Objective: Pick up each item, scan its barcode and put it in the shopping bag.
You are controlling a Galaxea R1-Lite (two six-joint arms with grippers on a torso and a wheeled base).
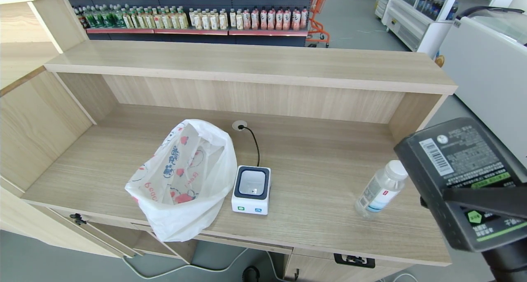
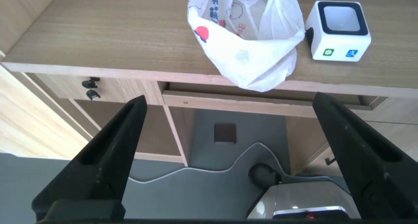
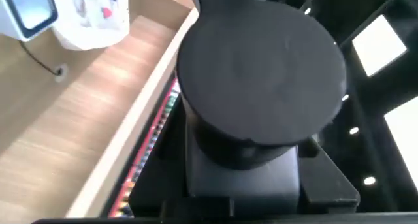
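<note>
Package (image 1: 457,158), black with a white barcode label, up off the tabletop (image 1: 321,158) at the robot's right, clamped in right claw (image 1: 481,197) with one dark finger (image 1: 494,199) lying across its face. Cut off by the head view's right edge, far end hidden. From the right wrist, just a dark rounded mass close to the lens (package and claw not tellable apart there). Lower down and just beside the package in the head view, clear bottle (image 1: 381,189) with white cap, standing on the tabletop towards the right side wall. Wide bare wood between bottle and scanner (image 1: 251,189). Scanner near the front edge, window up, cable (image 1: 255,146) running back to a hole in the wood. Shopping bag (image 1: 185,179) just beside the scanner's left side, mouth open, bottom sagging over the front edge. Raised ledge (image 1: 247,64) along the back, walls on both sides. Left claw (image 2: 228,159) spread wide, holding nothing, in front of the tabletop's front edge, higher than the tabletop.
</note>
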